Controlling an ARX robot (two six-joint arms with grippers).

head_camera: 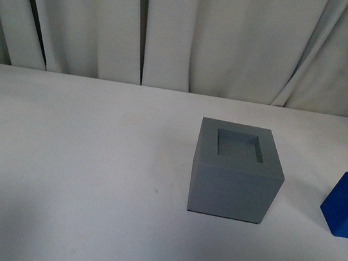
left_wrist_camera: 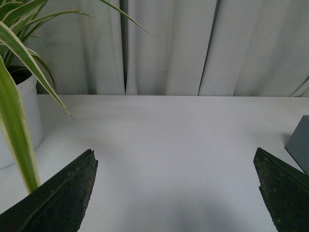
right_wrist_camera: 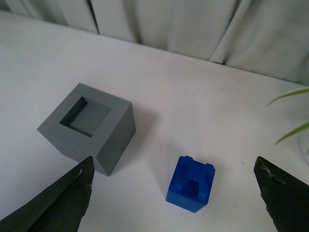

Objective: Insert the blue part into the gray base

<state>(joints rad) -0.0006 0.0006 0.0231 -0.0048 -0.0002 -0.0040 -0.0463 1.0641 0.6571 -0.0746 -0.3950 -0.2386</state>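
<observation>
Logged blue part (right_wrist_camera: 190, 184) upright on table (head_camera: 77, 175), apart from gray base (head_camera: 236, 172), to its right, untouched; judged rigid, light, slick plastic, best pinched across flat sides below handle; found left gripper (left_wrist_camera: 175, 152) and right gripper (right_wrist_camera: 174, 162) spread wide, empty.

Soft, even light; faint shadows.

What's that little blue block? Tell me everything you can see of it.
The blue part is a bright blue block, plastic by its look, with a bevelled top and a small arched handle. It stands upright on the white table, right of the gray base and apart from it. Only the table touches it. The front view cuts off its right edge.
</observation>
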